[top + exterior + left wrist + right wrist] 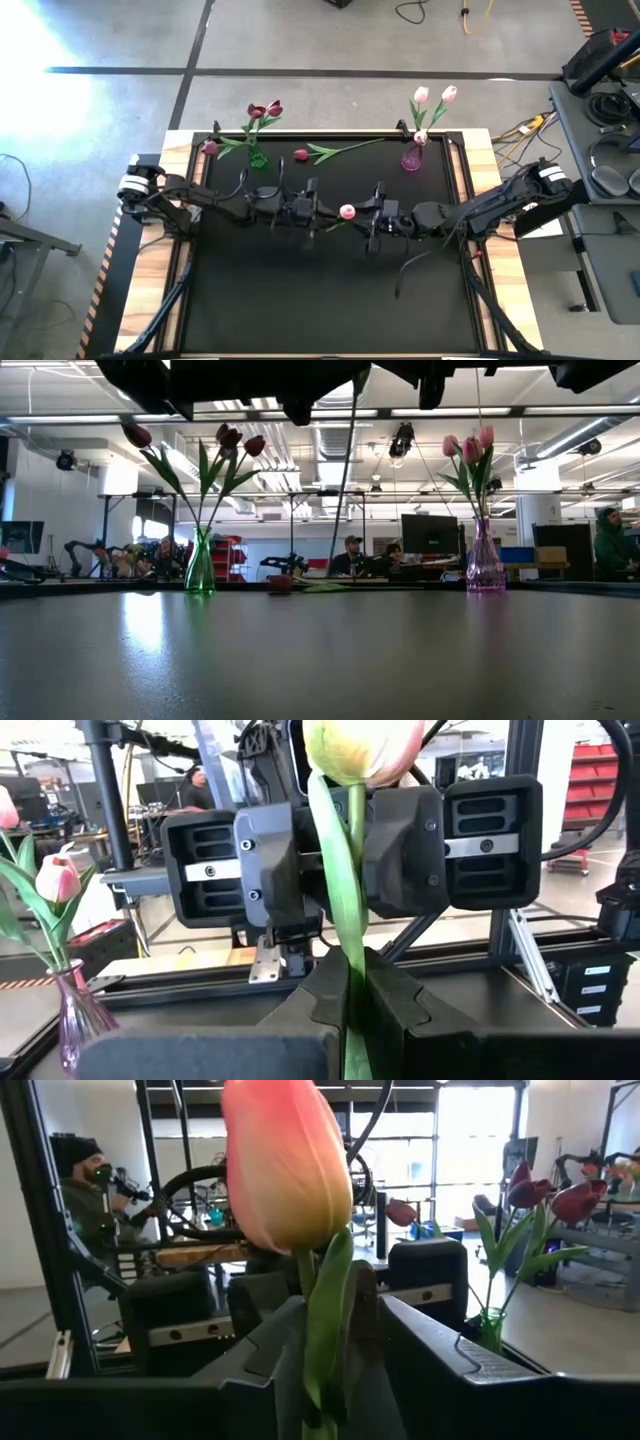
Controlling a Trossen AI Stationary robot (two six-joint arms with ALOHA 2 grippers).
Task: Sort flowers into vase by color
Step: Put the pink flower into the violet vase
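Observation:
A pale pink tulip (347, 211) is between my two grippers above the table's middle. My left gripper (325, 212) is shut on its stem, as the left wrist view (350, 990) shows. My right gripper (366, 214) faces it and is open around the same stem just under the head, as the right wrist view (330, 1330) shows. A green vase (258, 156) at the far left holds dark red tulips. A pink vase (412, 158) at the far right holds pink tulips. One dark red tulip (335, 151) lies flat on the table between the vases. My left gripper pinches the tulip's green stem (352, 1025) between its two fingers, some way below the head. The fingers come level from the table's left and lie across the stem. The tulip is lifted clear, head up. My right gripper has the stem and its leaf (322, 1305) between its two open fingers, just below the pink head (285, 1165). The fingers come level from the table's right, across the stem. The rest of the stem (347, 470) hangs slanting below, clear of the table.
The black table top (300, 300) is bare on its near half. Both vases stand near the far edge, also seen in the low view as the green one (200, 565) and the pink one (485, 565). People sit at desks beyond the table.

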